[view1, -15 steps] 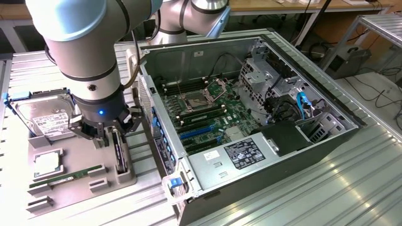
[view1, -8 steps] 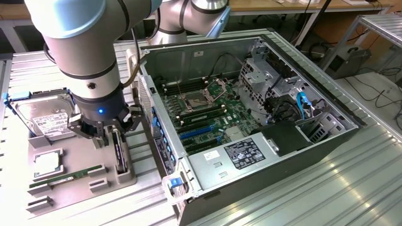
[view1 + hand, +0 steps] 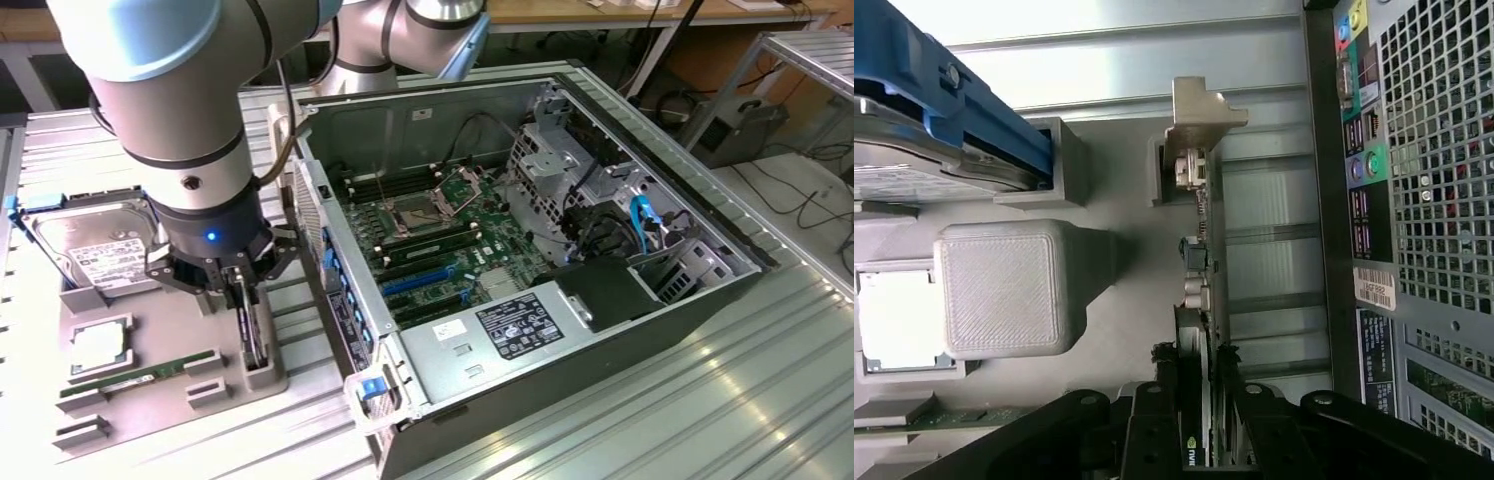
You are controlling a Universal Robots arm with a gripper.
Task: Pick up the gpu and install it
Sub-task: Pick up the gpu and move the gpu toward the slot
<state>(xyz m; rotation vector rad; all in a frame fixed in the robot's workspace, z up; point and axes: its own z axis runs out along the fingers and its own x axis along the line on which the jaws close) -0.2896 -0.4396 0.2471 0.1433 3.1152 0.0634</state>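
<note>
In the exterior view the tool (image 3: 240,300) is lowered onto the gpu (image 3: 251,345), which stands on edge in the grey holder (image 3: 174,320) beside the open computer case (image 3: 534,250), and in the wrist view its fingers (image 3: 1154,420) sit narrowly closed against both faces of the gpu (image 3: 1204,250), the bracket end seated in the holder (image 3: 1124,300).

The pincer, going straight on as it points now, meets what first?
Probably the flat black gpu card with silver end bracket, standing on edge in the grey plastic holder right under the pincer; the gap is unclear.
</note>
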